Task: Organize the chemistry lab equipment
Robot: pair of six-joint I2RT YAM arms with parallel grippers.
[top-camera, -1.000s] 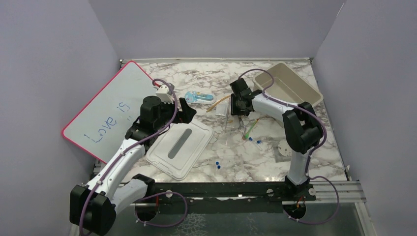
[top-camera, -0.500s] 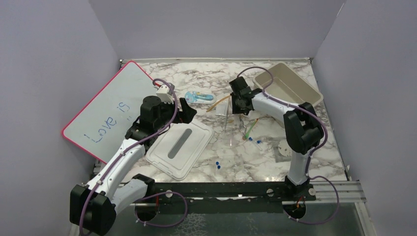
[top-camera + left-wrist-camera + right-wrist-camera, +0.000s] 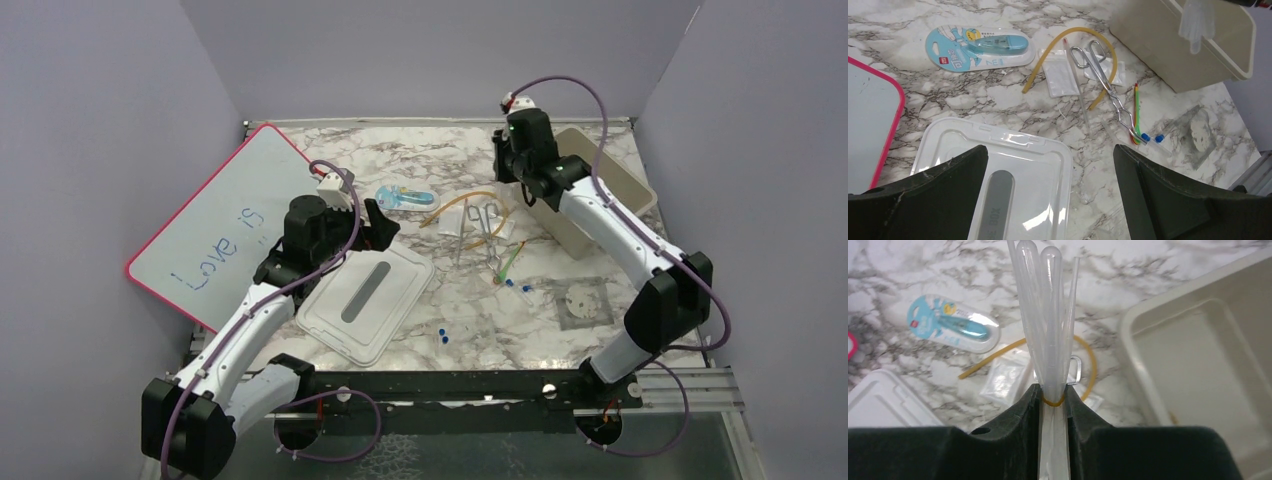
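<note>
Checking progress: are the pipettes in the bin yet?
Out: the right claw grips the banded pipettes, held up near the bin.

Both arms share one build: smooth white shell links joined by chunky black joint housings [image 3: 185, 420]. The left arm [image 3: 240, 330] and the right arm [image 3: 610, 225] each carry a thin purple cable [image 3: 575, 82] that loops loosely outside the shell and ends at a small white connector block [image 3: 326, 181] with a red fleck near the wrist. The left pincer [image 3: 1050, 150] and the right pincer [image 3: 1053, 392] have matte black, wedge-shaped fingers. A small round hole [image 3: 979, 430] marks one finger of the right pincer.
</note>
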